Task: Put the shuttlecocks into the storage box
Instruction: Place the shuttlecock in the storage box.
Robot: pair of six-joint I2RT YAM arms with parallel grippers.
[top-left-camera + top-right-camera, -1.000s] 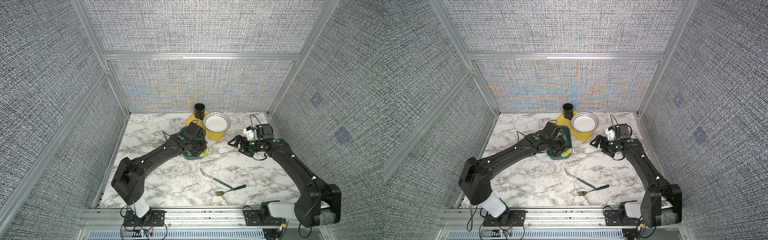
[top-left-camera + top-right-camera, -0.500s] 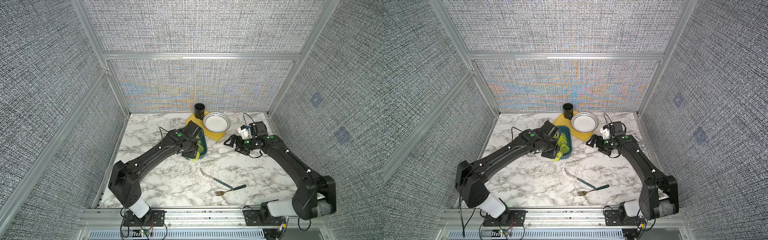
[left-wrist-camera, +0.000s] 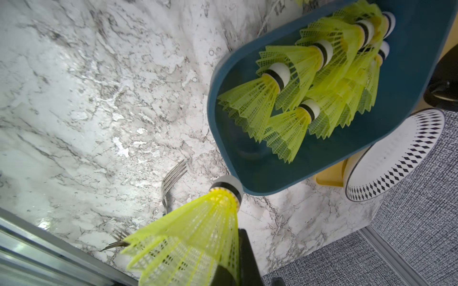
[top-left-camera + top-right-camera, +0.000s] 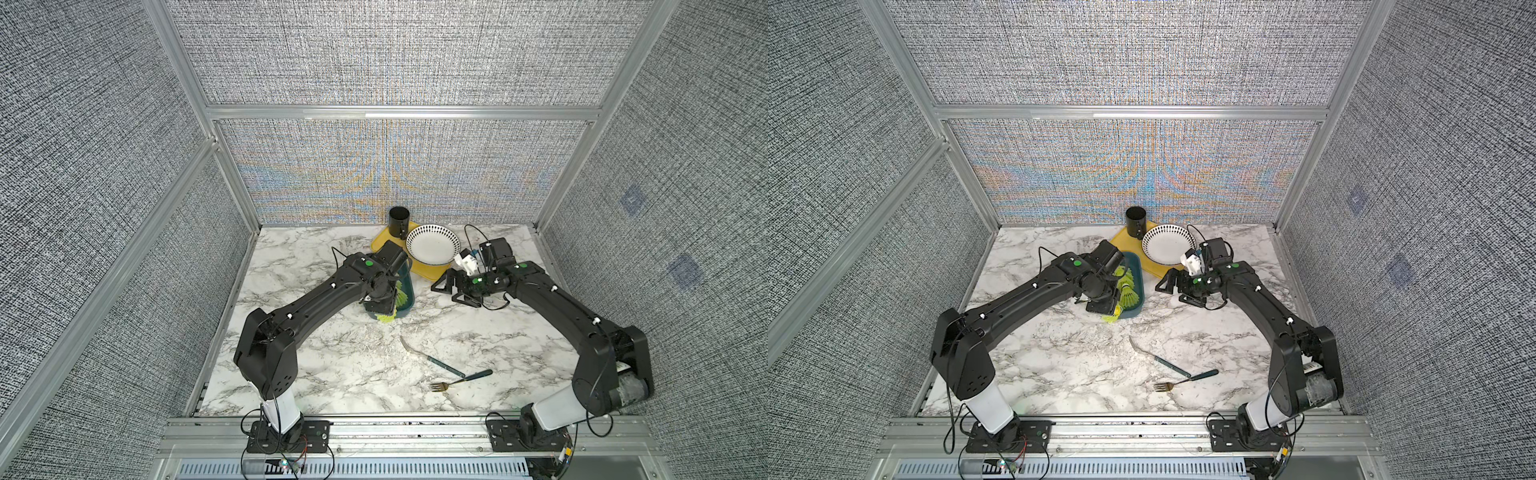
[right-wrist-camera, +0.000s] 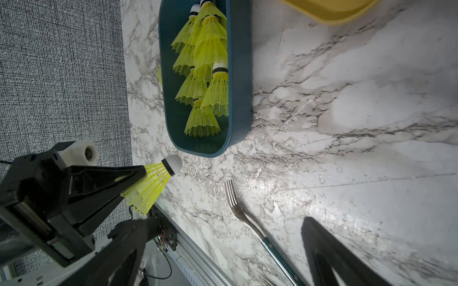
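The dark teal storage box (image 4: 409, 291) (image 4: 1140, 286) lies mid-table with several neon yellow-green shuttlecocks (image 3: 297, 81) (image 5: 205, 74) heaped inside. My left gripper (image 4: 384, 311) (image 4: 1105, 309) is shut on the skirt of one more shuttlecock (image 3: 193, 237) (image 5: 153, 183) (image 4: 1112, 318). That one hangs just outside the box's near end, its white tip by the rim (image 3: 247, 183). My right gripper (image 4: 446, 289) (image 4: 1170, 287) (image 5: 228, 222) stands open and empty, low over the table to the right of the box.
A yellow tray (image 4: 432, 274) behind the box carries a white bowl with a black-patterned rim (image 4: 432, 249) and a black cup (image 4: 399, 222). A knife (image 4: 428, 357) and a fork (image 4: 461, 380) lie on the marble toward the front right.
My left gripper has shifted with its shuttlecock toward the near left, off the box's near end. My right gripper has moved left, closer to the box, and stayed open.
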